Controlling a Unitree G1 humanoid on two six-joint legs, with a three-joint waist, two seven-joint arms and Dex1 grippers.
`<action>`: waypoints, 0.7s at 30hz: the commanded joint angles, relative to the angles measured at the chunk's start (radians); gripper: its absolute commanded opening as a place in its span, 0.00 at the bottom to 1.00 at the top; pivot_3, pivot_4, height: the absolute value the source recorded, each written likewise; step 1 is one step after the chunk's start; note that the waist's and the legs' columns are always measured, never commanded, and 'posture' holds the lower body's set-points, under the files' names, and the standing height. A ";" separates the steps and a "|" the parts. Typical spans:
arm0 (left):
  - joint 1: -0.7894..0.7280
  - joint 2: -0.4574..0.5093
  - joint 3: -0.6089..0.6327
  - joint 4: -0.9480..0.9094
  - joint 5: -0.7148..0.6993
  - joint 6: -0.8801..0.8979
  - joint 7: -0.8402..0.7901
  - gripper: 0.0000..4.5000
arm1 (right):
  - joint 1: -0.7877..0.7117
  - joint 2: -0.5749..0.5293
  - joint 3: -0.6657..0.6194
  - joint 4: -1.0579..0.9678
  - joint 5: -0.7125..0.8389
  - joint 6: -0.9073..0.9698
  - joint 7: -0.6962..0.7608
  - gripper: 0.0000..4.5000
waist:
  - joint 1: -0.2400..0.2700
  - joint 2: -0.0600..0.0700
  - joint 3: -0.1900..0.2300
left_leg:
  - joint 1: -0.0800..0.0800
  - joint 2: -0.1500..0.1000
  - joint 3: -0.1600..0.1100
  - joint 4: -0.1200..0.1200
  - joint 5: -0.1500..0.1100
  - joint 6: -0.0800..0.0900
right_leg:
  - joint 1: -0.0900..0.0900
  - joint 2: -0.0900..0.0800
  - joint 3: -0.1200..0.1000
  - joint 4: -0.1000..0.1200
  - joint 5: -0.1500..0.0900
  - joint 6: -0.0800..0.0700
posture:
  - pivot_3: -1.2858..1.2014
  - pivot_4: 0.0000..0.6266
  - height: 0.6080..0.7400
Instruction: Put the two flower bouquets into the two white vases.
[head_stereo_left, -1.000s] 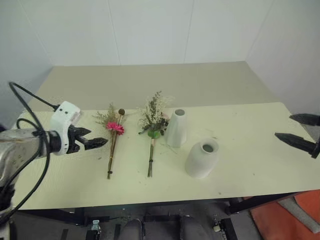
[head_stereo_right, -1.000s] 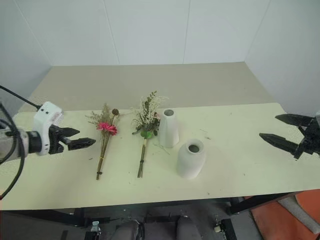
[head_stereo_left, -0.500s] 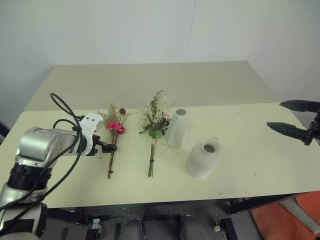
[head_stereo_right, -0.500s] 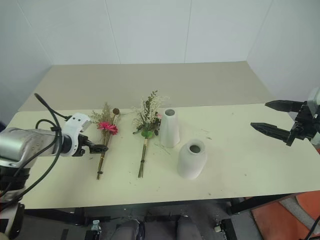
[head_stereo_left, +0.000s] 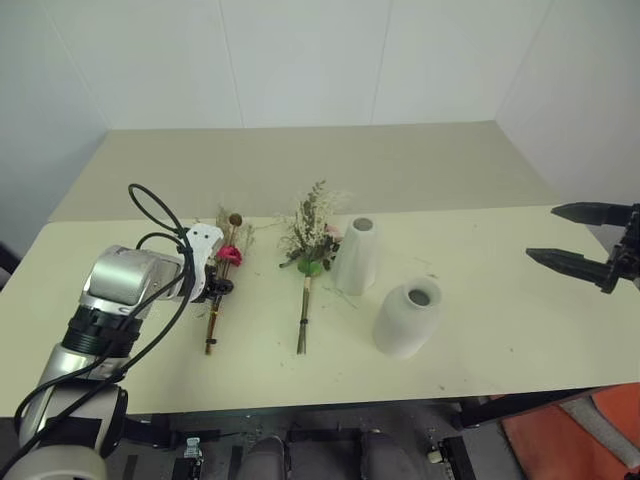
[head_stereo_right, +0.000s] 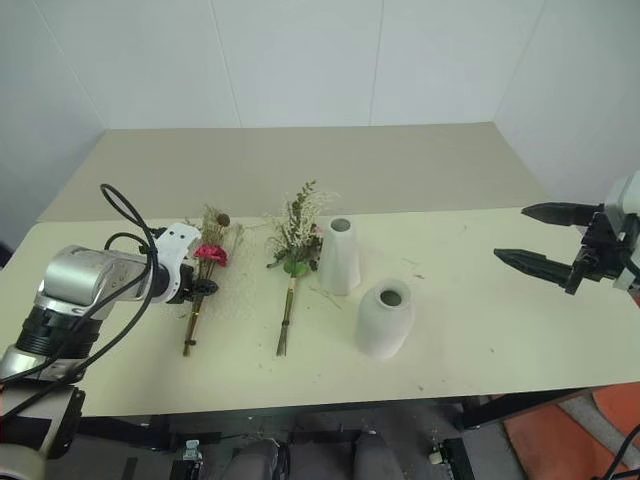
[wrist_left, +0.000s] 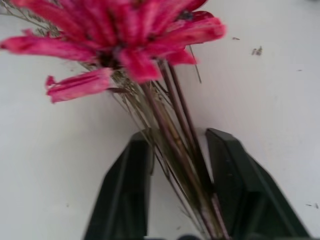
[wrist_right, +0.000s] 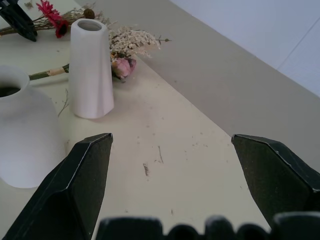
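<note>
From the head camera I see my left gripper (head_stereo_left: 222, 285) down on the daisy bouquet (head_stereo_left: 222, 282), which lies on the table (head_stereo_left: 480, 250) left of the rose bouquet (head_stereo_left: 308, 250), cone vase (head_stereo_left: 355, 256) and egg vase (head_stereo_left: 406, 318). Left wrist: both fingers (wrist_left: 125, 190) are closing on the stems below the bloom. Right wrist: my right gripper (wrist_right: 185, 180) hangs wide apart, empty.
</note>
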 joint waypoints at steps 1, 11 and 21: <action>0.000 -0.013 0.051 -0.035 0.019 -0.042 0.010 0.17 | 0.014 -0.012 -0.067 -0.040 0.028 -0.006 -0.013 1.00 | 0.005 0.000 0.000 | 0.000 0.000 0.000 0.000 0.000 0.000 | 0.000 0.000 0.000 0.000 0.000 0.000 | 0.52 0.24 1.00; 0.034 -0.094 0.337 -0.147 0.093 -0.384 0.198 0.17 | 0.046 -0.005 -0.079 -0.049 0.038 -0.014 -0.034 1.00 | 0.009 0.000 0.000 | 0.000 0.000 0.000 0.000 0.000 0.000 | 0.000 -0.001 0.000 0.000 0.001 0.000 | 0.52 0.24 1.00; -0.127 -0.134 0.305 -0.065 0.119 -0.360 0.219 0.17 | 0.043 0.014 -0.077 -0.058 0.040 -0.020 -0.048 1.00 | 0.010 -0.001 0.000 | -0.001 -0.001 0.000 0.000 0.000 0.000 | 0.000 -0.001 0.000 -0.001 0.001 0.001 | 0.52 0.24 1.00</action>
